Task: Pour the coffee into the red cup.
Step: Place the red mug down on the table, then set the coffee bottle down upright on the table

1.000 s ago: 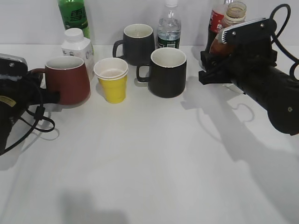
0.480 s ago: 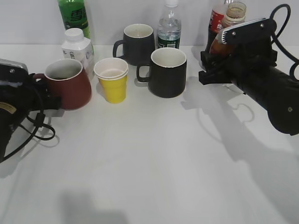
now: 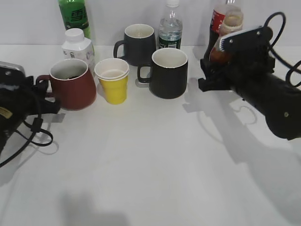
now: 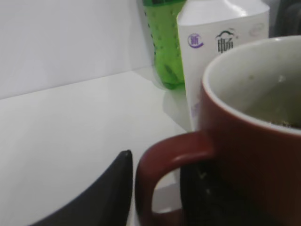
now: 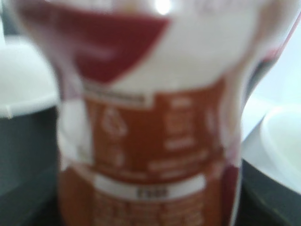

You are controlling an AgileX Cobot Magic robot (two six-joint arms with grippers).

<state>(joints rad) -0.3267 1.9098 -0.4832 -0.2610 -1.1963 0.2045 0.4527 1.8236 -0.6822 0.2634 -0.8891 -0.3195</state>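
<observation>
While the left pincer (image 3: pixel 47 101) sits open by the red cup's handle, the right pincer (image 3: pixel 214 70) clasps the coffee (image 3: pixel 225 37).

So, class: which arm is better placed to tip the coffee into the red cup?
Right. Its gripper already grips the coffee bottle, which fills the right wrist view. The left gripper is at the red cup's handle, fit only for steadying it.

Yellow paper cup (image 3: pixel 113 81) beside black mugs (image 3: pixel 165 73)
</observation>
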